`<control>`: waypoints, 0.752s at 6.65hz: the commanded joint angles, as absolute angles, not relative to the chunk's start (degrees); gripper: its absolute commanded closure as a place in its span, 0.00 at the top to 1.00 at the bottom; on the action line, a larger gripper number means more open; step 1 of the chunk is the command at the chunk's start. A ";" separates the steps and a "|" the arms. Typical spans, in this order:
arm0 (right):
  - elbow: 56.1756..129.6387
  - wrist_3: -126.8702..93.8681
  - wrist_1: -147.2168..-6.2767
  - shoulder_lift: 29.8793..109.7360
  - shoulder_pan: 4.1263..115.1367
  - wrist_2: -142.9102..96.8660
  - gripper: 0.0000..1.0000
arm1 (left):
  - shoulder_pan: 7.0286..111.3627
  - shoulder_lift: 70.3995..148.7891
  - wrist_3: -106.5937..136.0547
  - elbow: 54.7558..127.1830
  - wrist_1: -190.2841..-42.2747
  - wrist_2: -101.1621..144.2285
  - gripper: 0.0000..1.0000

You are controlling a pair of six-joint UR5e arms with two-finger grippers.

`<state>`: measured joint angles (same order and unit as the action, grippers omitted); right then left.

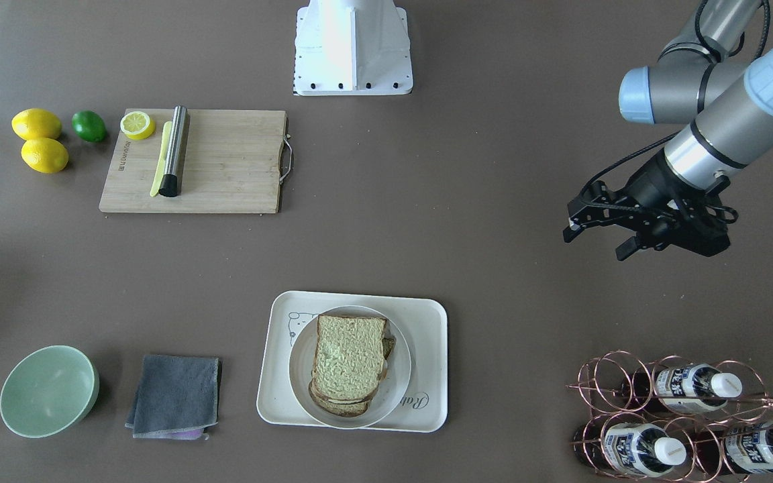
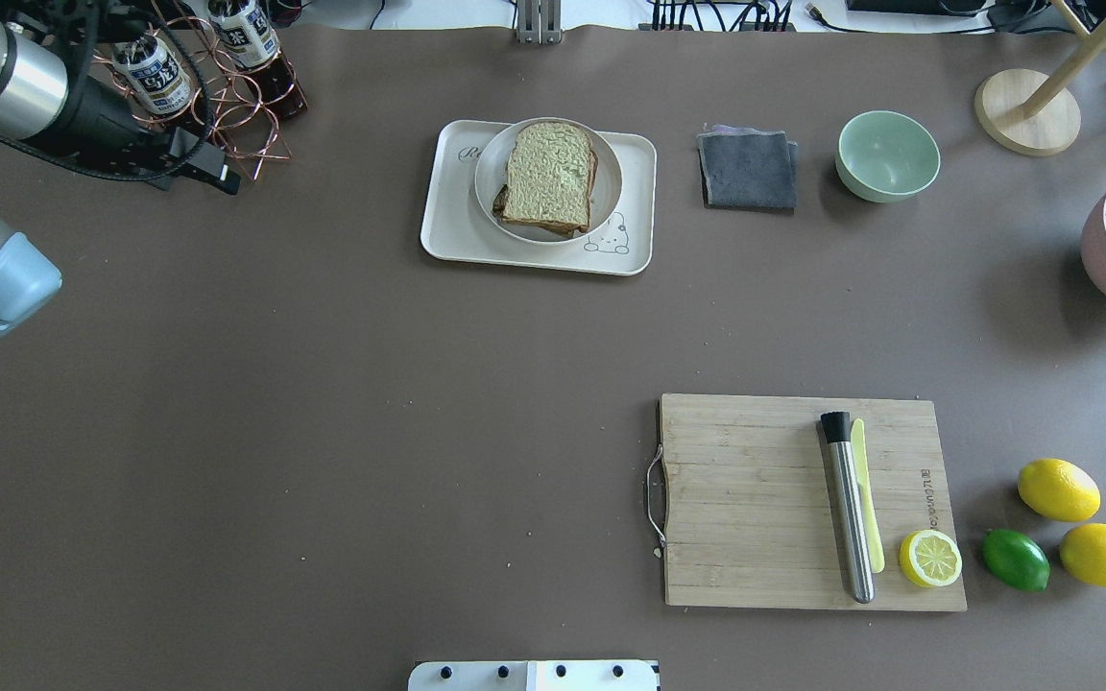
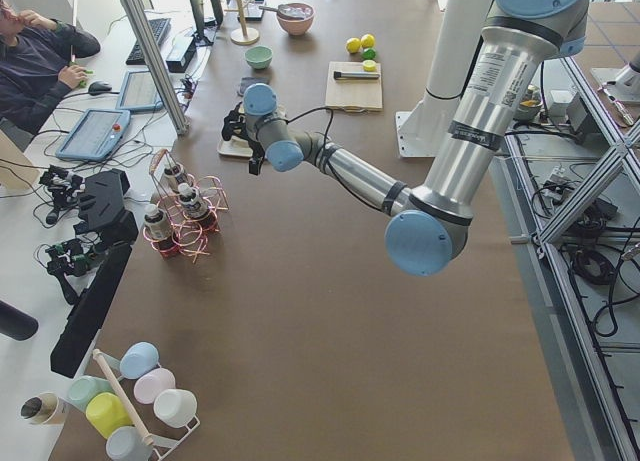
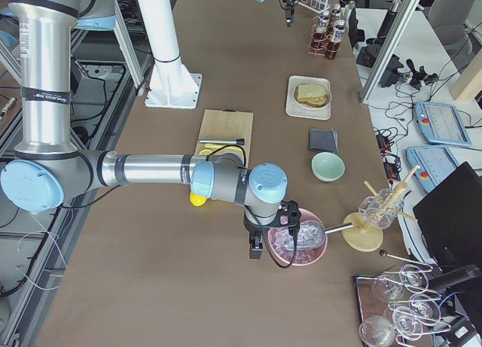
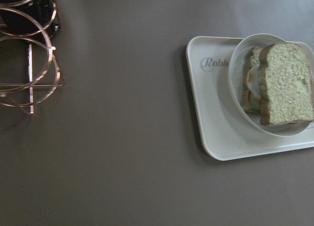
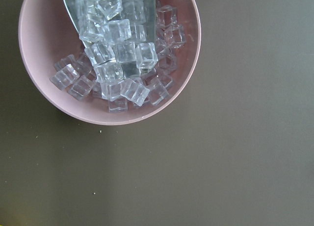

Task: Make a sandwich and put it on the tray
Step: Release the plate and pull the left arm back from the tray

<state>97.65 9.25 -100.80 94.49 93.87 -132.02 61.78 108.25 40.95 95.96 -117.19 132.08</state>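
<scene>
Sandwich (image 1: 349, 365) sits stacked in round white dish (image 1: 400, 386), and the dish sits on tray (image 1: 430, 335). Egg white shows between the slices. Task looks done.

Left gripper (image 1: 596, 243) hangs well apart from tray, fingers spread and empty. Bottle rack (image 1: 661, 416) lies farther out from tray, so any move should lift high to avoid clipping it.

Right gripper (image 4: 263, 245) is far from tray; its fingers are open.

Tray script reads "Rabb…", the rest hidden. Bottle labels are illegible.
</scene>
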 commanded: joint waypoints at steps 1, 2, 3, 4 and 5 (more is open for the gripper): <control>97.65 9.32 -100.72 95.01 93.87 -132.01 1.00 | 70.18 102.06 23.65 96.15 -111.57 132.10 0.98; 97.65 9.32 -100.72 95.10 93.87 -132.01 1.00 | 74.66 100.91 13.20 96.41 -105.27 132.10 0.98; 97.56 9.32 -100.72 95.10 93.87 -132.01 1.00 | 78.88 100.46 5.09 96.07 -99.72 132.10 0.98; 97.65 9.32 -100.72 95.10 93.87 -132.01 1.00 | 83.54 99.59 -2.39 96.06 -95.32 132.10 0.98; 97.65 9.32 -100.72 95.10 93.87 -132.01 1.00 | 87.67 99.58 -10.03 96.15 -89.27 132.10 0.98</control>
